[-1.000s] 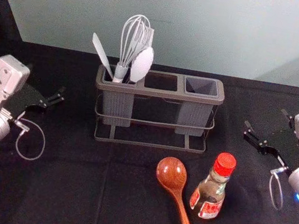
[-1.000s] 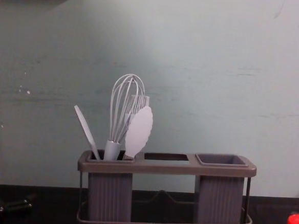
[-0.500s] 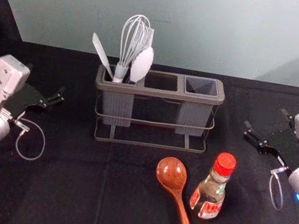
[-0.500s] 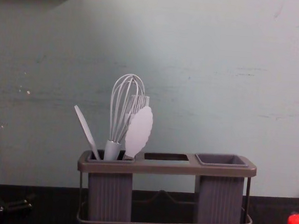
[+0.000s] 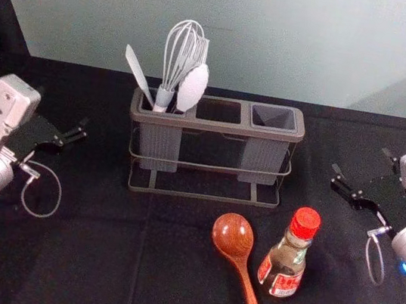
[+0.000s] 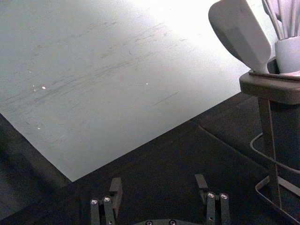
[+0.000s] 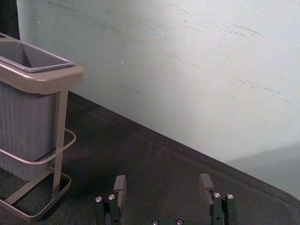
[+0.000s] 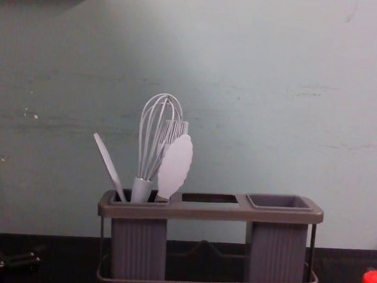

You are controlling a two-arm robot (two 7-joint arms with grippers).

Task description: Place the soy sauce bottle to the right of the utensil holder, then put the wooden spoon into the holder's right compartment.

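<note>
Over black cloth (image 5: 95, 258), near a seemingly scuffed wall (image 8: 275, 109), the left end effector (image 5: 63, 107) and right end effector (image 5: 360, 159) hang spread.

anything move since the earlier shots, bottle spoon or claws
Nothing has visibly changed. The bottle and wooden spoon still lie in front of the holder, the bottle upright, and both the left claw and right claw remain open and empty.

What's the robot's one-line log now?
left gripper: open, left of holder; right gripper: open, right of holder; soy bottle: upright, in front of holder's right end; wooden spoon: lying left of bottle; right compartment: empty
</note>
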